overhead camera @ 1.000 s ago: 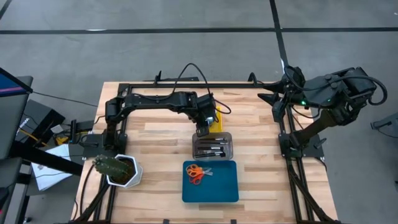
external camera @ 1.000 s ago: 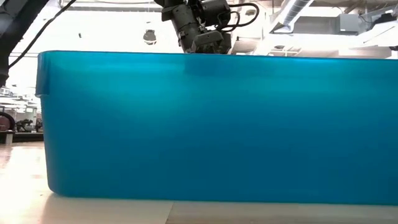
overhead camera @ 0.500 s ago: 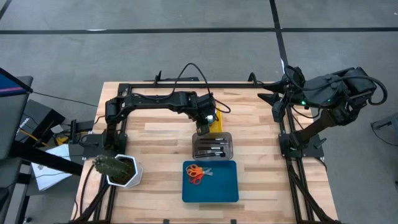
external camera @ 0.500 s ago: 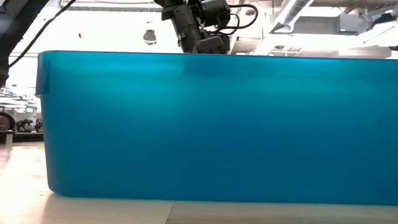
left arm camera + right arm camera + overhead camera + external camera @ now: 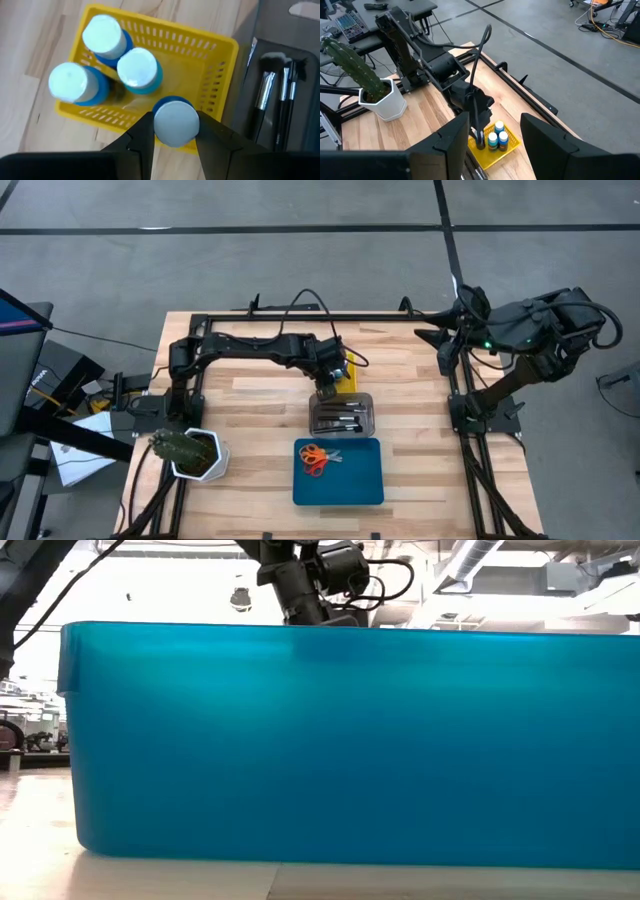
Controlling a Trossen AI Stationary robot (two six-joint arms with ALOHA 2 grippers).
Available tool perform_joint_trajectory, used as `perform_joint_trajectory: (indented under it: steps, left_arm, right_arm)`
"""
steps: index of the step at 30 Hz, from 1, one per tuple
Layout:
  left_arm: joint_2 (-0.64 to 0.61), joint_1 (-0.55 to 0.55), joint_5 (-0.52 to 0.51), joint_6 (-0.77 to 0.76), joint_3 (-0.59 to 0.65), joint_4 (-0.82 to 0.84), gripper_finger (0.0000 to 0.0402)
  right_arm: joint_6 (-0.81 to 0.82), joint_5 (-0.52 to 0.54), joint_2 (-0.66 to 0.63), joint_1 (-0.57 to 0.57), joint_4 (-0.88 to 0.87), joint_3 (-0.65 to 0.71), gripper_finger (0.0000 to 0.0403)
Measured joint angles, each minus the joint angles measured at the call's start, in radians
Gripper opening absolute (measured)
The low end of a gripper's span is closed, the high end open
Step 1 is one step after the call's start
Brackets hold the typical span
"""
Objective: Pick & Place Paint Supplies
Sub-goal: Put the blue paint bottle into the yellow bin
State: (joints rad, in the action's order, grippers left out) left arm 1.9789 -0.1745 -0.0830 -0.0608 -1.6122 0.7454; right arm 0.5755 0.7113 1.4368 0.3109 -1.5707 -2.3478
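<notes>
Currently my left pincer point(image 5: 173, 131) is clenched on a blue bottle point(image 5: 175, 120) by its white cap, over the yellow tray point(image 5: 220, 55) at frame centre, three bottles already inside. Risk: the held bottle may catch a neighbour point(image 5: 137, 70) and tip it. Right pincer point(image 5: 492, 137), fingers spread, waits off the counter point(image 5: 260, 400).

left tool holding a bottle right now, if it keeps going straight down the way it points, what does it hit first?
Probably the yellow tray. The left tool is shut on a blue bottle and points down over the tray's edge, beside three bottles already standing inside. Depth is unclear; it could catch the rim rather than the floor.
</notes>
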Motion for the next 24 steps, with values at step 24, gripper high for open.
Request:
perform_joint_trajectory:
  steps: [24]
  left_arm:
    - [0.000, 0.026, 0.036, 0.003, 0.006, -0.009, 0.0107]
  right_arm:
    - [-0.018, -0.003, 0.000, -0.040, 0.000, 0.000, 0.0175]
